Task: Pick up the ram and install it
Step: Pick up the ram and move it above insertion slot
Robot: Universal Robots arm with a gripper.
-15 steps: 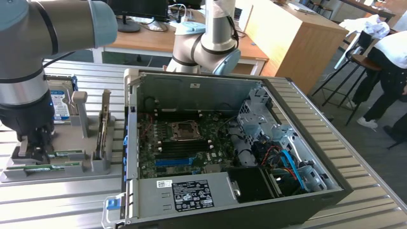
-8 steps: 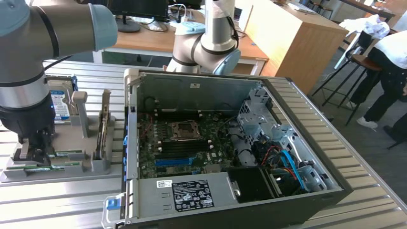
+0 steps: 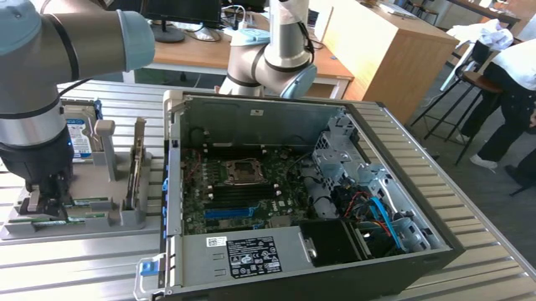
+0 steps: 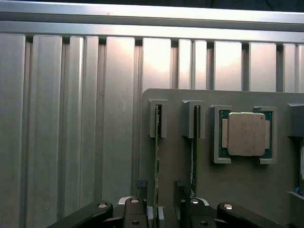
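Two ram sticks stand on edge in the slots of a grey holder (image 4: pixel 237 190): one ram (image 4: pixel 156 156) and a second ram (image 4: pixel 194 152) beside it. My gripper (image 4: pixel 159 190) is open, with one black finger (image 4: pixel 139 184) on each side of the first ram and a gap to the stick on both sides. In the exterior view the gripper (image 3: pixel 46 197) is down at the holder (image 3: pixel 125 219) on the exterior view's left, among the green ram edges (image 3: pixel 88 201).
The open computer case (image 3: pixel 176 188) with its motherboard (image 3: pixel 238 194) lies to the holder's right. A silver processor (image 4: pixel 245 134) and a blue-labelled hard drive (image 3: pixel 81 138) also sit in the holder. A person (image 3: pixel 515 94) sits at the far right, beyond the ribbed metal table (image 4: pixel 71 118).
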